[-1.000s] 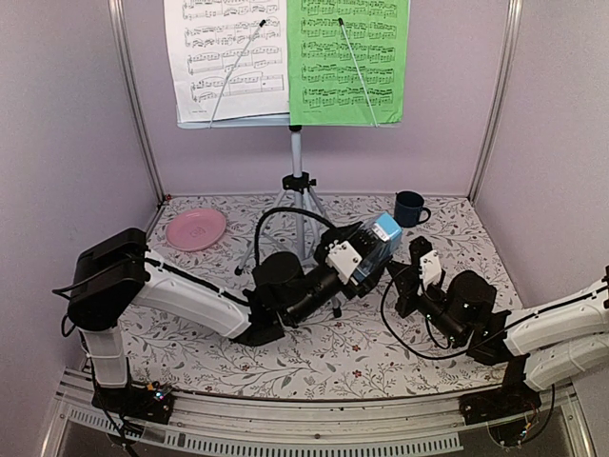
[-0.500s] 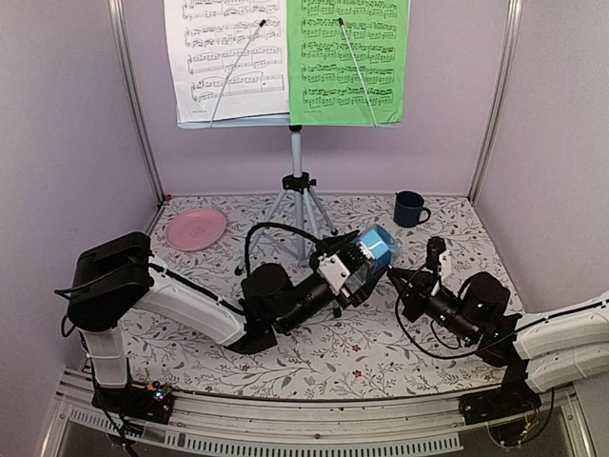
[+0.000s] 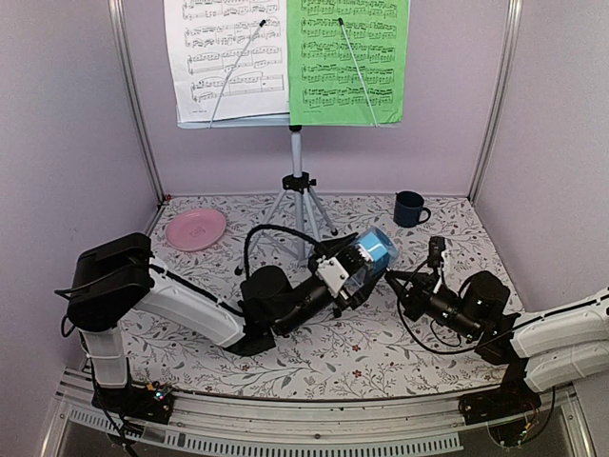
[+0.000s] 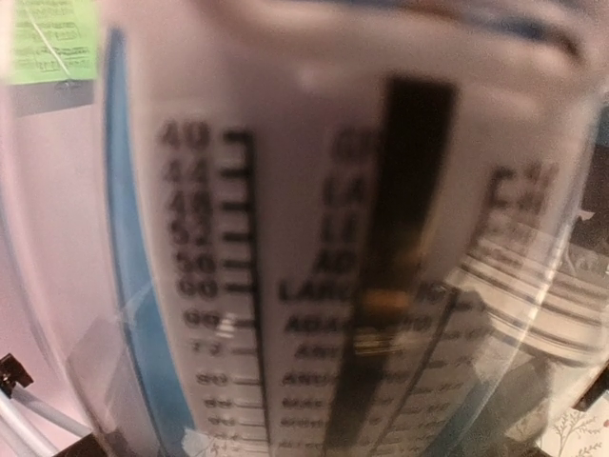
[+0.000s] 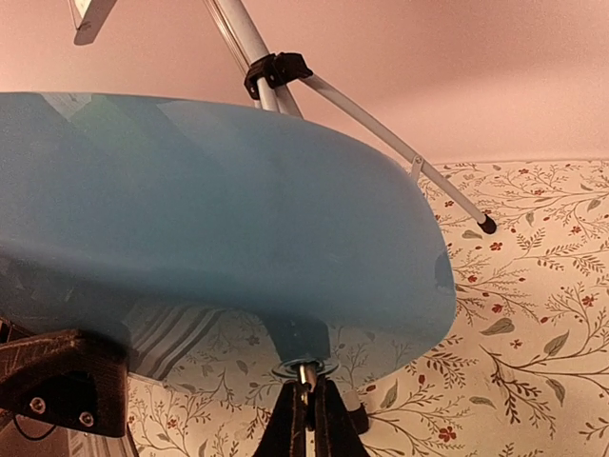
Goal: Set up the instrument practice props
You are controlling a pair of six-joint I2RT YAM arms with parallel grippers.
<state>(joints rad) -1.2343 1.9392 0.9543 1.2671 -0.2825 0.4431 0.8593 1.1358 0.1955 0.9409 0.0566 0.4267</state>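
Blue metronome [image 3: 379, 246], white tempo-scale face, mid-air at centre; left gripper [image 3: 364, 259] grasping it; right gripper [image 5: 304, 386] clenched on its metal stub.

The table [image 3: 324, 362] has a white top printed with leafy sprigs and small red flowers. A pink plate [image 3: 195, 228] lies flat at the back left. A silver tripod [image 3: 298, 183] stands at the middle rear, legs splayed on the top. A dark blue mug [image 3: 410, 208] sits upright at the back right, well apart from the tripod.
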